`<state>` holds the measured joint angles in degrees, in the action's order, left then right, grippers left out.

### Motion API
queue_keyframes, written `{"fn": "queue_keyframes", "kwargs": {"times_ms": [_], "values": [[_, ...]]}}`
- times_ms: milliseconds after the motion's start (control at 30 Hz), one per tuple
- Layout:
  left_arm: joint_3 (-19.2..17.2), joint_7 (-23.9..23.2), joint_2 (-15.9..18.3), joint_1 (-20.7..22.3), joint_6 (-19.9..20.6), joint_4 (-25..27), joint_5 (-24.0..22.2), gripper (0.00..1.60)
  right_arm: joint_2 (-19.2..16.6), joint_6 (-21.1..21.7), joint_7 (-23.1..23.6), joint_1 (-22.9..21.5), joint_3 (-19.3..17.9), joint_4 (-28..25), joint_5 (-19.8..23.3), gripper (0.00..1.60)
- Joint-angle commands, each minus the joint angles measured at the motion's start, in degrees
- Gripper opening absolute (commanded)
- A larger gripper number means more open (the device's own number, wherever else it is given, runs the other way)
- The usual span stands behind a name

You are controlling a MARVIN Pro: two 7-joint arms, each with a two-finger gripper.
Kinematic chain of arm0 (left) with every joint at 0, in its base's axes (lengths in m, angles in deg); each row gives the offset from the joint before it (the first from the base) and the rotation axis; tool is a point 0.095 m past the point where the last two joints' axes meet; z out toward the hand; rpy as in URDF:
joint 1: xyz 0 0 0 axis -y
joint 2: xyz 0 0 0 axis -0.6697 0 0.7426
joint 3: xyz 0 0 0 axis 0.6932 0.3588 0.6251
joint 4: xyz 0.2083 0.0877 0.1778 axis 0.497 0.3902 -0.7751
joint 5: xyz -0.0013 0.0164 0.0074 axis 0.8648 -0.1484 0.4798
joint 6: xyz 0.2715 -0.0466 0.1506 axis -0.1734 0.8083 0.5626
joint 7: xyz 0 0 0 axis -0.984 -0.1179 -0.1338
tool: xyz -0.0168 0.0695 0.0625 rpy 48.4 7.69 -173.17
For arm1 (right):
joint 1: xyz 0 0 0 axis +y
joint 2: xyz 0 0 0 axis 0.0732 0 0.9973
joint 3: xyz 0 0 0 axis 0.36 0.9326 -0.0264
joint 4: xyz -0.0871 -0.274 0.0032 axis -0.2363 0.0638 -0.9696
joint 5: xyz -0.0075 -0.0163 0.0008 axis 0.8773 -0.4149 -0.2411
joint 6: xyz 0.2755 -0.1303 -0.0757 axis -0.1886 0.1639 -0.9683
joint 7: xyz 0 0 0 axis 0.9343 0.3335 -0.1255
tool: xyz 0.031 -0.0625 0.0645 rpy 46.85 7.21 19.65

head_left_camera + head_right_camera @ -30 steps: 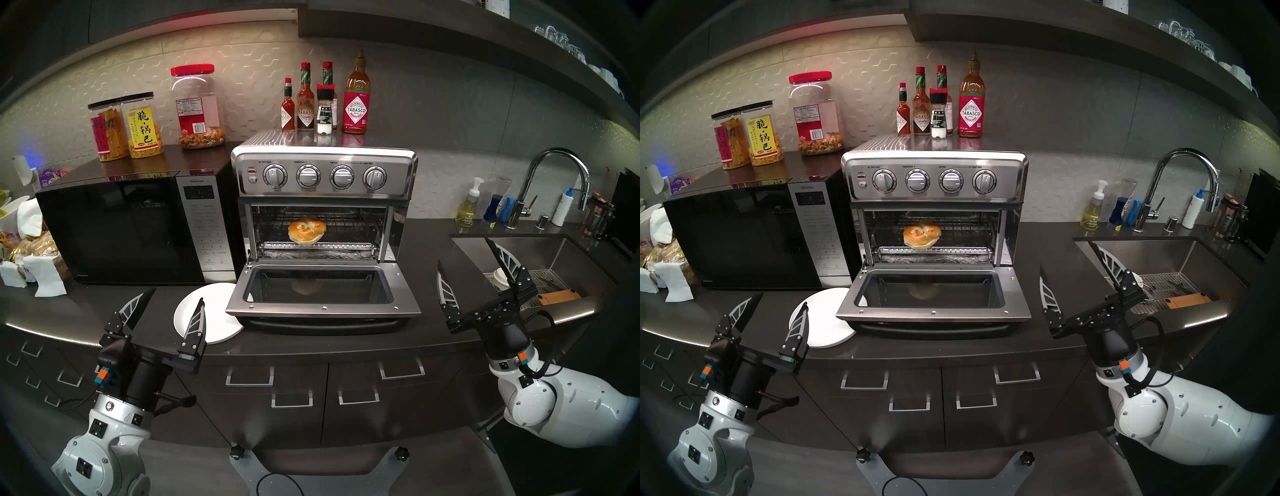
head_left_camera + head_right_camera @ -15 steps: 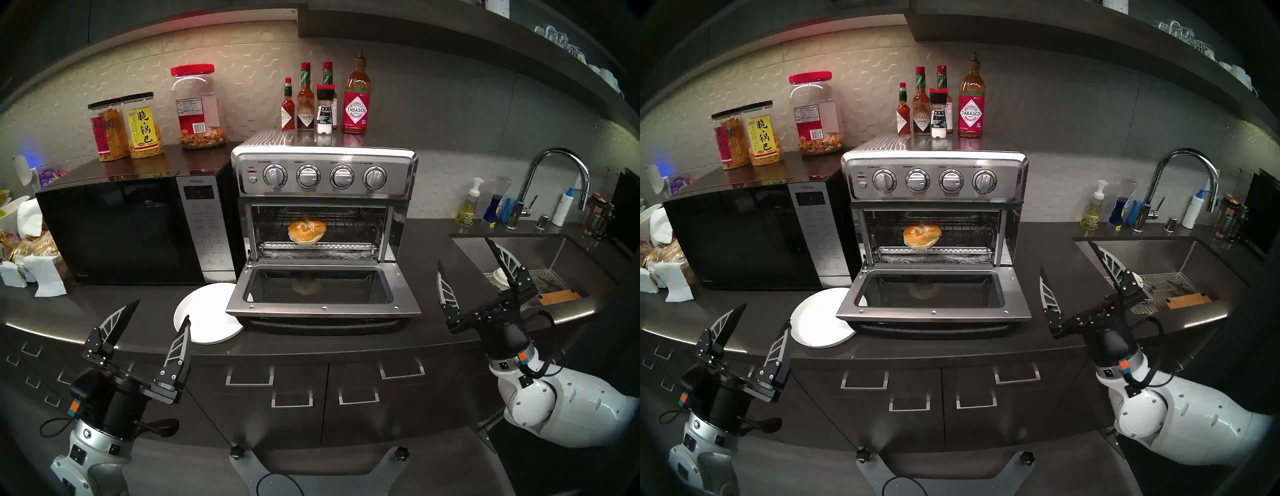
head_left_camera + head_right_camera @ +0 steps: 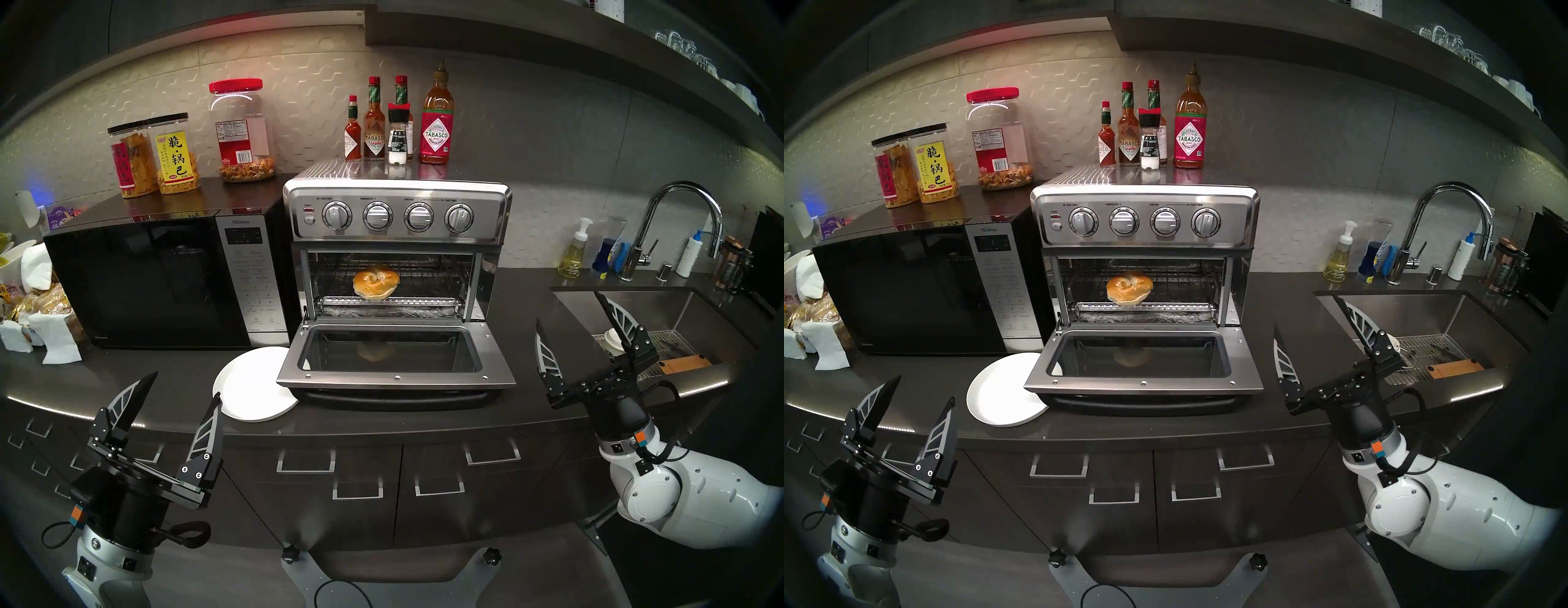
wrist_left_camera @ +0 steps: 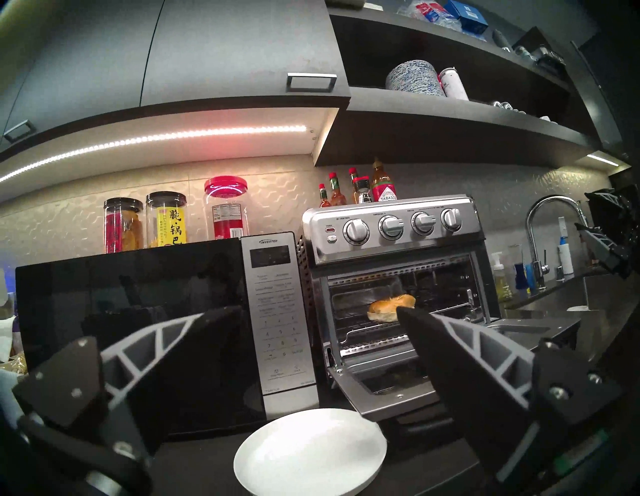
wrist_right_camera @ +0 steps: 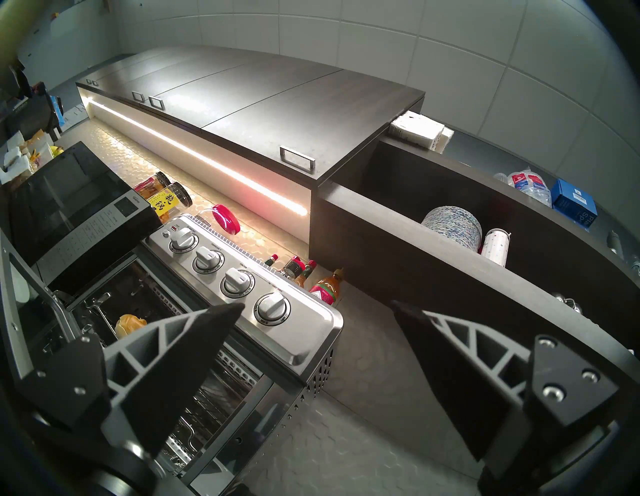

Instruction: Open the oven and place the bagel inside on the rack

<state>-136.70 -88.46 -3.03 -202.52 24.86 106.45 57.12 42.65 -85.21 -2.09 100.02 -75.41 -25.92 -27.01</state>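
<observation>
Dim overall, warm near the backsplash. Brightest source: LED strip point(image 4: 152, 140) under the upper cabinet point(image 4: 242, 52), pink-tinged at 1 end, blown out in both wrist views. Glare on the oven point(image 3: 396, 212) panel and on the faucet point(image 3: 687, 199). Faint reflections in the microwave point(image 3: 140, 280) door. Heavy fisheye bending and dark vignette at all edges. Close fingers point(image 4: 460, 350) slightly soft; distant shelves blurred.
</observation>
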Motion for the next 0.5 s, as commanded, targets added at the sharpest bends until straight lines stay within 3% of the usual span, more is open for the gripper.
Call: {"fn": "queue_keyframes", "kwargs": {"times_ms": [0, 200, 467], "values": [[-1.7, 0.25, 1.03, 0.52, 0.85, 1.34, -2.16, 1.6, 0.15, 0.14, -0.27, -0.28, -0.33, -0.63, -0.02, 1.6], [-0.17, 1.0, -0.82, -0.55, 1.13, 1.34, -0.27, 1.6, 0.15, 0.14, -0.27, -0.28, -0.33, -0.64, -0.02, 1.6], [0.04, 1.36, -0.87, -0.52, 1.18, 1.34, 0.19, 1.6, 0.15, 0.14, -0.27, -0.28, -0.33, -0.63, -0.02, 1.6]]}}
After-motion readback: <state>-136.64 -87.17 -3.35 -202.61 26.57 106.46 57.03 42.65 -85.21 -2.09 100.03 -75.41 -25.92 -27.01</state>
